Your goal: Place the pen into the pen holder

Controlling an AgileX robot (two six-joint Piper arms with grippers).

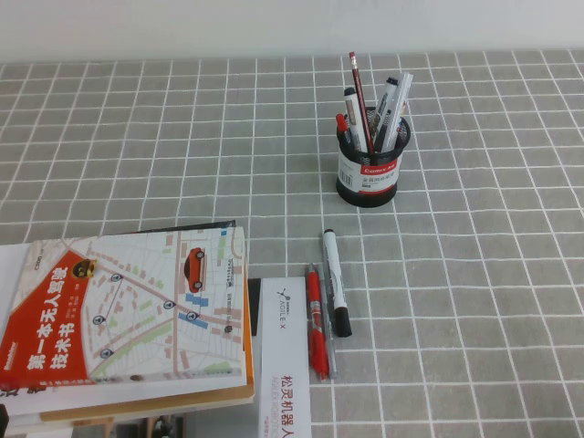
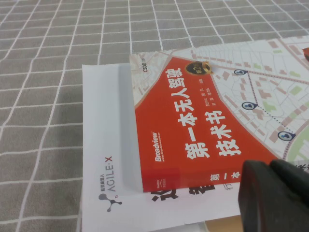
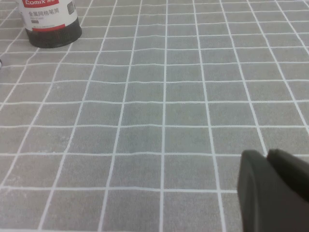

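A: Where is the pen (image 1: 335, 279)?

B: Flat on the checked cloth (image 1: 474, 301), below the pen holder (image 1: 369, 172), roughly at its 7 o'clock in the high view. Black cap toward the robot, white barrel pointing away. The red gel pen (image 1: 316, 321) and a thin grey pen (image 1: 326, 339) lie just beside it at its 9 o'clock.

A: How will it handle?

B: I judge it light, stiff and smooth, so likely to roll or slip. Best taken across mid-barrel, clear of the red pen.

A: And the holder?

B: A black mesh cup, upright, already crowded: a red-striped pencil, several markers and pens lean in it. Free room looks tight, so the pen probably needs to go in nearly vertical.

A: The grippers?

B: The right gripper (image 3: 267, 183) hovers over bare cloth, away from the holder (image 3: 48, 21), jaws closed on nothing. The left gripper (image 2: 268, 191) sits above the red-covered book (image 2: 193, 130) on white paper; its fingers look together, holding nothing.
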